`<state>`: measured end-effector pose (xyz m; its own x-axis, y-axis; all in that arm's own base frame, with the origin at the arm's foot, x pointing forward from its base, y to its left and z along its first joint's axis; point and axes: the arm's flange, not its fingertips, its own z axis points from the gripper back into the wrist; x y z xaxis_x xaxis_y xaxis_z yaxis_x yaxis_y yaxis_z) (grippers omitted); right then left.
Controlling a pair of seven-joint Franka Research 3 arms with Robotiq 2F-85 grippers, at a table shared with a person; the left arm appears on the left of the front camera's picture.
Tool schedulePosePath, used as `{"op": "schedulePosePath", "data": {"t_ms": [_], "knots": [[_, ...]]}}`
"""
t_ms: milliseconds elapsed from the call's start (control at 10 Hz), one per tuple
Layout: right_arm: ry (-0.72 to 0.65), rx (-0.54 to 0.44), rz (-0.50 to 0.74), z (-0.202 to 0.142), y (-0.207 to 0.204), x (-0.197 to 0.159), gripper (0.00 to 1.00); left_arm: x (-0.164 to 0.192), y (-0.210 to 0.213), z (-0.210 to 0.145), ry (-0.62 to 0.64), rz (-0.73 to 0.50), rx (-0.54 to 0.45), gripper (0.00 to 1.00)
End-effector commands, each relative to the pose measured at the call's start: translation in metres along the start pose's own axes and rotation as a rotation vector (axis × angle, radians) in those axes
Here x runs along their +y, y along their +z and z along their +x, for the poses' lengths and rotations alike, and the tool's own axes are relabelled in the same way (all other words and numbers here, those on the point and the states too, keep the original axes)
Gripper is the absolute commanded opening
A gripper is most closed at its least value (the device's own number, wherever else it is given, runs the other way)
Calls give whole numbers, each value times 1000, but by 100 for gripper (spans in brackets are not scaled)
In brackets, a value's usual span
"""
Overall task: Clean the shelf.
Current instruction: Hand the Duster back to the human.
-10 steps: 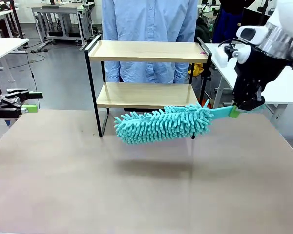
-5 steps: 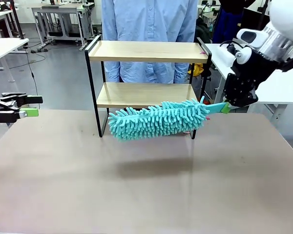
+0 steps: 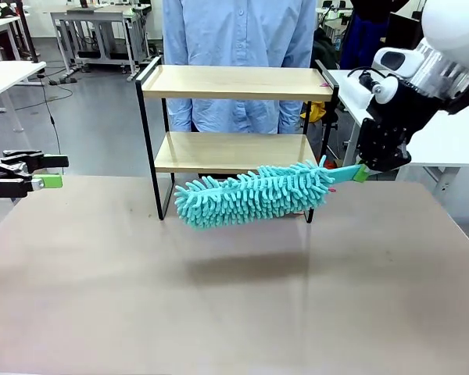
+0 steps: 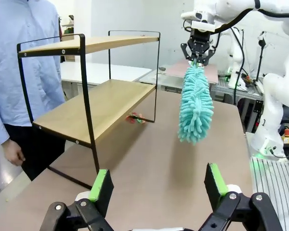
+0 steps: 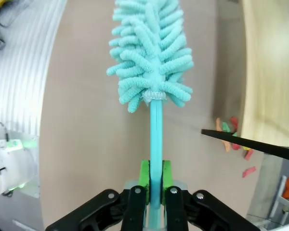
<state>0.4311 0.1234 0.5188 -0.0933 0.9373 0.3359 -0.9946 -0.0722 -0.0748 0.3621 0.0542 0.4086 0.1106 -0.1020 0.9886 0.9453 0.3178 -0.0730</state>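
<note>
The shelf stands at the table's far side, two light wooden boards in a black frame; in the left wrist view the shelf is on the left. My right gripper is shut on the handle of a turquoise fluffy duster. The duster's head hangs above the table just in front of the lower board, tip pointing left. In the right wrist view the duster runs straight out from the right gripper. My left gripper is open and holds nothing, at the table's left edge, its fingers spread wide.
A person in a blue shirt stands right behind the shelf, one hand hanging beside it. Small coloured scraps lie on the table under the shelf's right end. White tables stand at the far right and left.
The right arm carried the duster left and back, close to the lower board; in the last half second it barely moved. The left gripper shifted slightly.
</note>
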Motion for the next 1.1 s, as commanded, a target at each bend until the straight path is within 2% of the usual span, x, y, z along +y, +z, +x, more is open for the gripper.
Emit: {"op": "schedulePosePath", "data": {"t_ms": [0, 100, 400, 600, 700, 800, 1000], "knots": [[0, -184, -15, -23, 2, -22, 13, -30, -22, 11, -52, -13, 16, 100], [-8, -222, -28, -30, -2, -28, 13, -44, -33, 11, -65, -3, 13, 100], [20, -248, -67, -42, -17, -38, 13, -72, -70, 7, -95, 67, -54, 100], [41, -200, -56, -44, -19, -43, 13, -79, -95, 2, -112, 61, -88, 100], [75, -172, 3, -45, -19, -47, 13, -82, -105, 0, -126, 55, -107, 100], [-3, -206, -35, -43, -21, -36, 13, -86, -118, -3, -131, 31, -108, 100], [-3, -206, -35, -43, -21, -36, 13, -91, -145, -8, -157, 0, -97, 100]]}}
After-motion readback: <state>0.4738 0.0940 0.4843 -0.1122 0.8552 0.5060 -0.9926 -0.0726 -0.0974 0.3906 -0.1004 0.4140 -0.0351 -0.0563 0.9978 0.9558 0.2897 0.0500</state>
